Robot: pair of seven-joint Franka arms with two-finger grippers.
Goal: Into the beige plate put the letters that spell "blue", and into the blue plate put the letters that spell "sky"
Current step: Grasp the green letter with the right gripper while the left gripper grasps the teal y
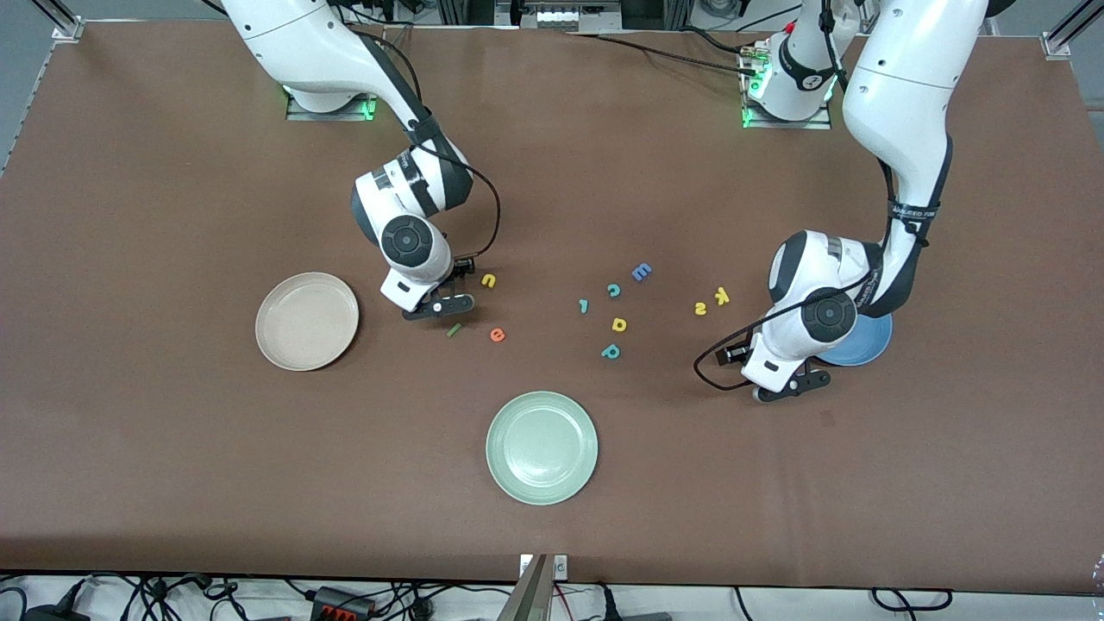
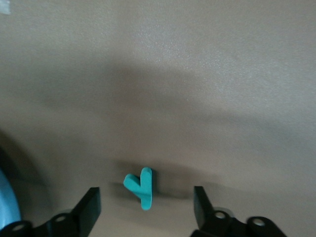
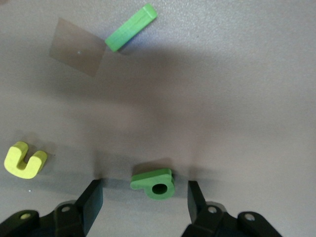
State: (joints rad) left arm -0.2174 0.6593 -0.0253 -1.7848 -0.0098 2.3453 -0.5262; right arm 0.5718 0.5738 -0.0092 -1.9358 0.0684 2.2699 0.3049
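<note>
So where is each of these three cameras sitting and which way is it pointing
Front view: high across the table, facing both arms' bases; shows both arms, the beige plate and the scattered letters.
Left wrist view: on the left arm's wrist, looking down past the open left gripper at the teal y.
Right wrist view: on the right arm's wrist, looking down past the open right gripper at the green b.
Shared: the yellow u and green l appear in the front and right wrist views.

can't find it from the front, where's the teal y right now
The teal y lies on the table between the open fingers of the left claw, beside the blue plate; from the front the claw hides it.
</note>
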